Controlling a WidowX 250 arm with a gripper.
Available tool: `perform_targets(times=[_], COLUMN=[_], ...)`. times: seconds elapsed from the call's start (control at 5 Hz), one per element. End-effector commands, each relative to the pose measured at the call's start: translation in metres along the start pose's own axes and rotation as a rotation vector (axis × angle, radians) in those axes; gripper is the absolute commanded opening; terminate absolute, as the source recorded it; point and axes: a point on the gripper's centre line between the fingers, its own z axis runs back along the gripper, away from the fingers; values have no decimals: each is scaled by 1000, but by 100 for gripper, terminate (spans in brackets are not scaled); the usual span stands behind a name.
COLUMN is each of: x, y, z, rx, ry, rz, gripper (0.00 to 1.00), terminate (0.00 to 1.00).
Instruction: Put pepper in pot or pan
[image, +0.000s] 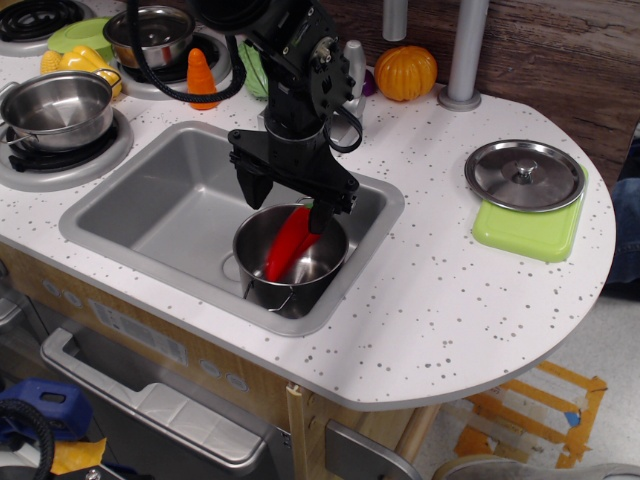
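The red pepper (289, 243) lies tilted inside the deep steel pot (290, 262), its tip down at the pot's left side and its green stem end up near the right rim. The pot stands in the right end of the grey sink (160, 205). My gripper (288, 198) hangs just above the pot's far rim. Its fingers stand apart, open, and the pepper rests in the pot below them, with its stem end close to the right finger.
A wider steel pot (55, 108) sits on the left burner, and a saucepan (150, 35) on the back burner. An orange cone (203, 80), a pumpkin (405, 72) and the tap stand behind the sink. A steel lid (524, 174) lies on a green pad (525, 235) at right.
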Motion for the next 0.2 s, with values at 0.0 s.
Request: perform_targets(times=[0.0], x=[4], y=[5], z=[6], rx=[3], ry=[-23], rz=[13], gripper=[100], terminate=[100])
